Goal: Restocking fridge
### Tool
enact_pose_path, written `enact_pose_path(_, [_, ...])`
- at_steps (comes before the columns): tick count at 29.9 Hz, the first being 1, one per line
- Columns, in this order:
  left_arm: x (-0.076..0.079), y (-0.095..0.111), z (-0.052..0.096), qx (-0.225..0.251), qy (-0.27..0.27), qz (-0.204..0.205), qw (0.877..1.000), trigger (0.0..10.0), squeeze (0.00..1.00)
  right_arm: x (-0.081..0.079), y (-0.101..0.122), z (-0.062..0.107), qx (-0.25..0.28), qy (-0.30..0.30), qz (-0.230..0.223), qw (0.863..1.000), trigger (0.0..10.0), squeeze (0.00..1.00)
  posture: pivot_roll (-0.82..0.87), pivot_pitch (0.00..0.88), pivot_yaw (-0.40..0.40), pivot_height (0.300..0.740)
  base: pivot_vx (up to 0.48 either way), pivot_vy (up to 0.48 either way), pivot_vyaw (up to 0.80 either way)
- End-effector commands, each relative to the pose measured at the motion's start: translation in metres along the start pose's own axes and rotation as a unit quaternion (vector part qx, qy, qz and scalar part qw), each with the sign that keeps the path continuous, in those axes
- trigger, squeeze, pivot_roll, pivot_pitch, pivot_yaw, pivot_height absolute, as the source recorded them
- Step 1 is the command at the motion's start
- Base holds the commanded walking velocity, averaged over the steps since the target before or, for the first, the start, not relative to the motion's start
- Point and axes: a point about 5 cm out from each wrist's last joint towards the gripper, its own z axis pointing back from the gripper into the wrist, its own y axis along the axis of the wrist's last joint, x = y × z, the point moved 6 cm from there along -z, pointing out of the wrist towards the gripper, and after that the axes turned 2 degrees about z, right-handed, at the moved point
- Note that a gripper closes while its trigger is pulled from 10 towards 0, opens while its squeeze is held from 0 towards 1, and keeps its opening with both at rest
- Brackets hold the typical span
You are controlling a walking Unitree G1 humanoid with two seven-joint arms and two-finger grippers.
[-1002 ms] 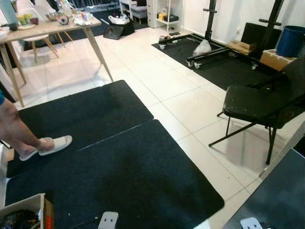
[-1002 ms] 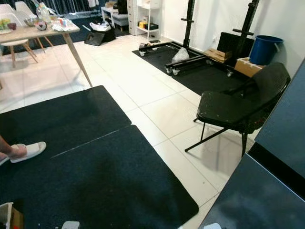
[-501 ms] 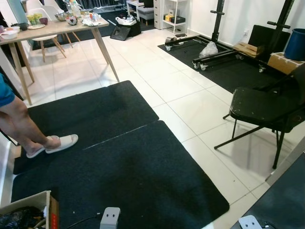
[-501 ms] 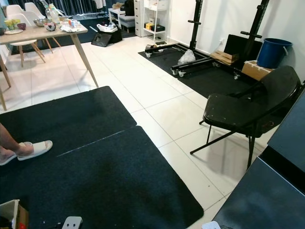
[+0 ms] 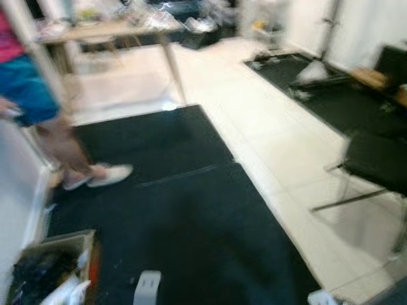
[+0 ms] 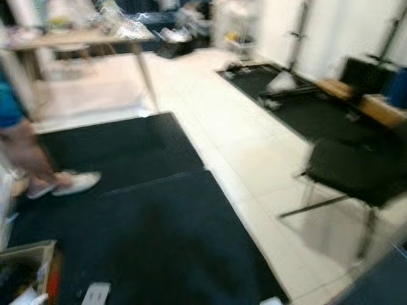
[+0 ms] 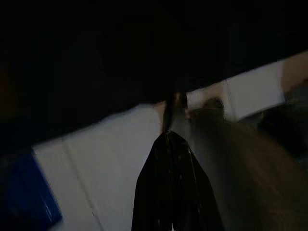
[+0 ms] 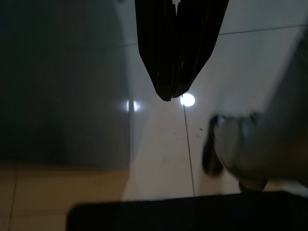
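We are on the move, and both eye views are blurred. Near left on the black mat [image 5: 191, 235] sits an open box [image 5: 48, 270] with dark, jumbled contents and something white at its rim; we judge this to be the stock for the fridge, though the blur hides what the items are. A person [image 5: 38, 108] in sandals stands just beyond it, far left. A black chair [image 6: 356, 175] stands right on the pale tiles, and a table [image 5: 108, 32] is far back.

The left gripper [image 7: 171, 144] hangs idle, fingers pressed together and holding nothing. The right gripper [image 8: 175, 48] hangs over tile, fingers likewise together and empty.

The cardboard looks light but floppy at the flaps, so we would lift items singly, gripping each around its middle. Loose packets may slip or crush.
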Motion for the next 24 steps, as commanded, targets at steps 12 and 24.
enact_pose_path(12, [-0.007,-0.005,0.002,-0.012,0.012,-0.013,1.0,10.0,0.0,-0.004,-0.003,-0.001,-0.003,-0.007,-0.012,1.0,10.0,0.0,-0.01,0.0,-0.013,0.74,0.0,0.0,0.06])
enact_pose_path(24, [0.0,-0.005,0.0,-0.013,0.002,-0.019,1.0,10.0,0.0,-0.003,-0.011,0.0,-0.013,-0.008,-0.01,1.0,10.0,0.0,-0.01,0.0,-0.017,0.74,0.044,0.0,0.0])
